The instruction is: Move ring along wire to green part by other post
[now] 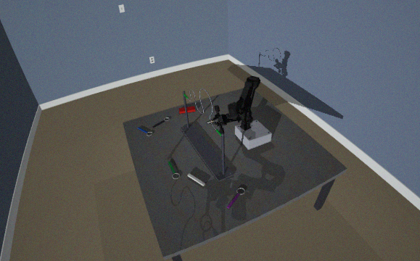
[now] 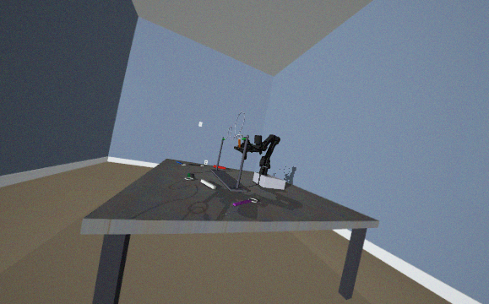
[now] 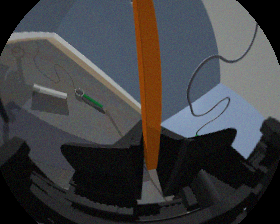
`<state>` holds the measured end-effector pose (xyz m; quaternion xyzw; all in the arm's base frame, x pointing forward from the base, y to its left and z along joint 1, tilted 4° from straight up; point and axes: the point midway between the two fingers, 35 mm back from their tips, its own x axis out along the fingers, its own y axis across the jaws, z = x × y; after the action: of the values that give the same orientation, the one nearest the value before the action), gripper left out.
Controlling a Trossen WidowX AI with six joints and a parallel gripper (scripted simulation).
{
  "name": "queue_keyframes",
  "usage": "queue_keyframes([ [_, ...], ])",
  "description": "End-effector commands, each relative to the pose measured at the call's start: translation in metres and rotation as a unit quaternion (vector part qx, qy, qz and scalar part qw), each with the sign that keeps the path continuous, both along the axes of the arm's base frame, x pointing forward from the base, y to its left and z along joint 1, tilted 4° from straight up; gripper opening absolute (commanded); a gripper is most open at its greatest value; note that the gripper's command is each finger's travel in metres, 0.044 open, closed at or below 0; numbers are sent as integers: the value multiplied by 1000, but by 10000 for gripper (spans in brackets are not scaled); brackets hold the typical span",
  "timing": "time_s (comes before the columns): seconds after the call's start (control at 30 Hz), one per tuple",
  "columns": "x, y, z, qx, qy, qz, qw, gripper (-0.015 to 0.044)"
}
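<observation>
The orange handle stands upright in my gripper, which is shut on it. The ring is at the handle's top, in the low stretch of wire close to the near post. It looks short of the green part there. The grey wire loops up toward the far post with its own green part. The wrist view cuts off the ring; whether it touches the wire is too small to tell.
The white robot base stands behind the near post. A dark base plate joins the posts. On the table lie a red block, a white bar and rings with blue, black, green and purple handles.
</observation>
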<state>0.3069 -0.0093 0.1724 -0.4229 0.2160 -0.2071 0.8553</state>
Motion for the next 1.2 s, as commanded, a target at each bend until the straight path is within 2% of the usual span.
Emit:
queue_keyframes([
  [0.0, 2, 11, -13, 51, -7, 0, 999, -150],
  [0.63, 9, 70, -52, 270, -40, -9, 962, -150],
  [1.17, 16, 117, -61, 393, -59, -14, 918, -150],
])
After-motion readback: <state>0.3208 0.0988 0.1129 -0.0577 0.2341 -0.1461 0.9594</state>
